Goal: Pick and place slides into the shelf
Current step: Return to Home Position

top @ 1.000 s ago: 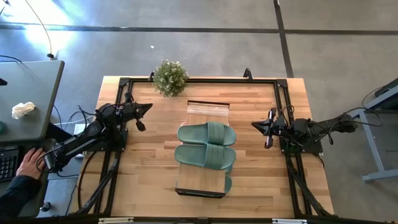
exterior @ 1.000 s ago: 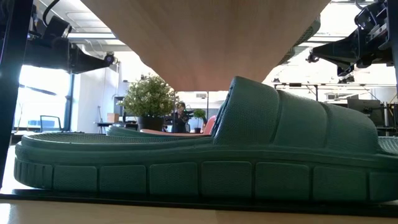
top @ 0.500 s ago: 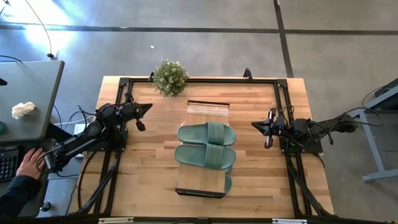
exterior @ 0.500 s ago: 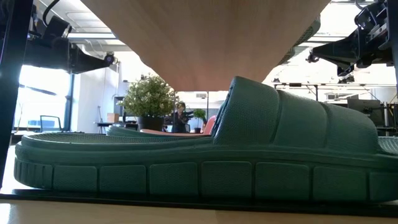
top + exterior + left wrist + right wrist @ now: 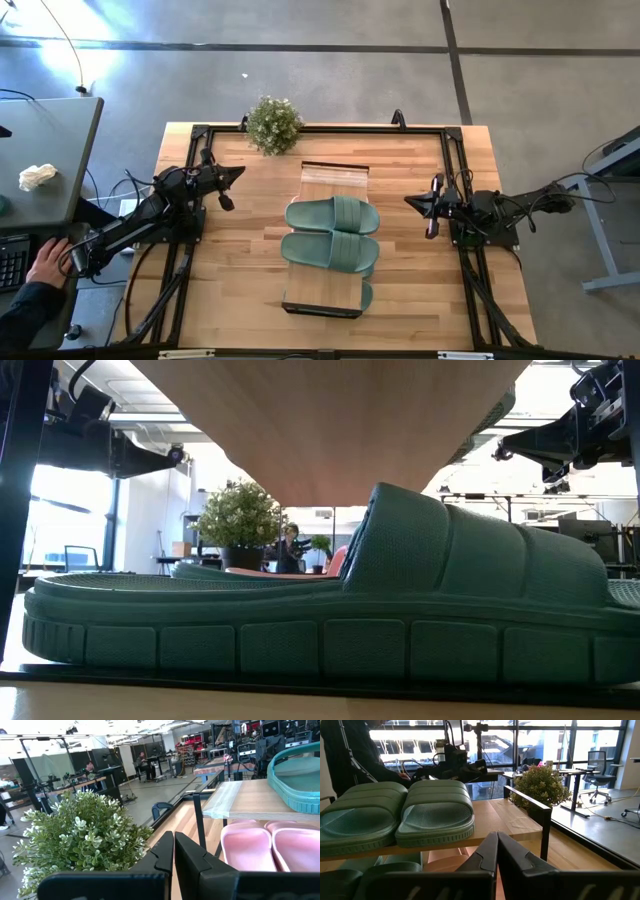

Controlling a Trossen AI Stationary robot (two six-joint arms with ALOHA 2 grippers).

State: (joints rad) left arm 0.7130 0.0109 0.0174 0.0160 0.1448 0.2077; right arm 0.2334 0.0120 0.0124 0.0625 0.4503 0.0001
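Note:
The shelf stands in the middle of the table. Two sage-green slides lie side by side on its top plank, soles down. On the lower tier, a pale pink pair lies at the far end. Another green slide lies at the near end, its edge peeking out. My left gripper hangs shut at the table's left side, level and well clear of the shelf. My right gripper hangs shut at the right side, also apart from it.
A potted plant stands at the far edge, left of the shelf. Black frame rails run along the table's sides. A person's hand rests at a desk beyond the left edge. Bare wood lies on both sides of the shelf.

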